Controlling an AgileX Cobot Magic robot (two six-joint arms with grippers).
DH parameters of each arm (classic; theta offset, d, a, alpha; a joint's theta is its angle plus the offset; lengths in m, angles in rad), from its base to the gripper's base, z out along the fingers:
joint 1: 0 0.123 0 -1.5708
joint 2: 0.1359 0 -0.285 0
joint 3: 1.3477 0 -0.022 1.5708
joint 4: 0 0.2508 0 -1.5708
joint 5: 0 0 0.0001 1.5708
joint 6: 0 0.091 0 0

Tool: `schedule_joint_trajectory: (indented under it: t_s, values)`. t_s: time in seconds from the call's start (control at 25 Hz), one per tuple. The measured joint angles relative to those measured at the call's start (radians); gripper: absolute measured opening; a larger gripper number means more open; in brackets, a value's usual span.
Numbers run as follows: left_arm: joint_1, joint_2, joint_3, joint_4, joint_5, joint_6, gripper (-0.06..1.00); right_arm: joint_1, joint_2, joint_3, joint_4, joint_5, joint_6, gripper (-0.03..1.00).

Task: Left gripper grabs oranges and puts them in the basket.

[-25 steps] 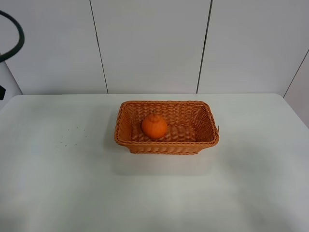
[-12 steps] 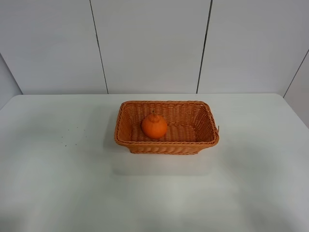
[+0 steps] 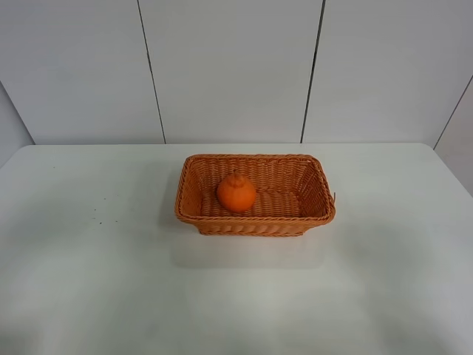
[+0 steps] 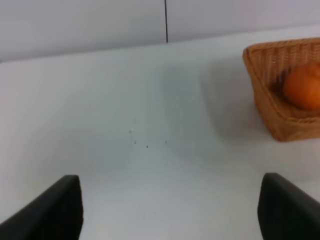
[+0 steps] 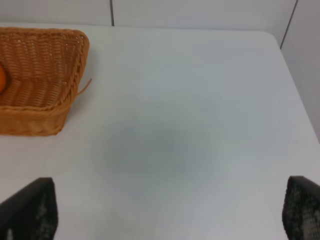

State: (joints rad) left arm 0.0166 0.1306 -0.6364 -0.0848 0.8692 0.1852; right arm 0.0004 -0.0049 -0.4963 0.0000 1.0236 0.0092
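Note:
The orange (image 3: 236,192) lies inside the wicker basket (image 3: 194,214), left of its middle, on the white table. It also shows in the left wrist view (image 4: 303,88), inside the basket (image 4: 265,102). My left gripper (image 4: 172,210) is open and empty, well to the left of the basket, with only its two black fingertips (image 4: 55,210) showing. My right gripper (image 5: 170,215) is open and empty, to the right of the basket (image 5: 50,65). Neither arm shows in the exterior high view.
The white table (image 3: 89,281) runs wide around the basket. A white panelled wall (image 3: 229,66) stands behind it. A few small dark specks (image 4: 146,145) mark the table left of the basket.
A dark arm part and cable at the far left edge one second ago have left the exterior high view. The orange and the basket have not moved.

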Motion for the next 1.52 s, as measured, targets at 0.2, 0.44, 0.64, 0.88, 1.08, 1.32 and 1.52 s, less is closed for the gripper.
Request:
schedule_joint_trajectory:
  t_s: [0.2,0.44,0.64,0.88,1.08,1.32,1.52]
  values:
    - [0.0,-0.06,0.002,-0.03,0.02,0.0,0.82,0.0,0.0,0.0,0.0,0.0,0.0,0.69]
    - [0.0,-0.115,0.018,-0.051,0.064,0.0,0.82,0.0,0.0,0.0,0.0,0.0,0.0,0.69]
    - [0.0,-0.138,0.044,-0.062,0.102,-0.004,0.81,0.0,0.0,0.0,0.0,0.0,0.0,0.69]
    - [0.0,-0.138,0.051,-0.062,0.102,-0.001,0.79,0.0,0.0,0.0,0.0,0.0,0.0,0.69]
    - [0.0,-0.138,0.051,0.033,0.11,-0.002,0.78,0.0,0.0,0.0,0.0,0.0,0.0,0.69]
    - [0.0,-0.138,0.118,0.093,0.134,-0.089,0.78,0.0,0.0,0.0,0.0,0.0,0.0,0.69]
    - [0.0,-0.138,0.145,0.111,0.174,-0.115,0.78,0.0,0.0,0.0,0.0,0.0,0.0,0.69]
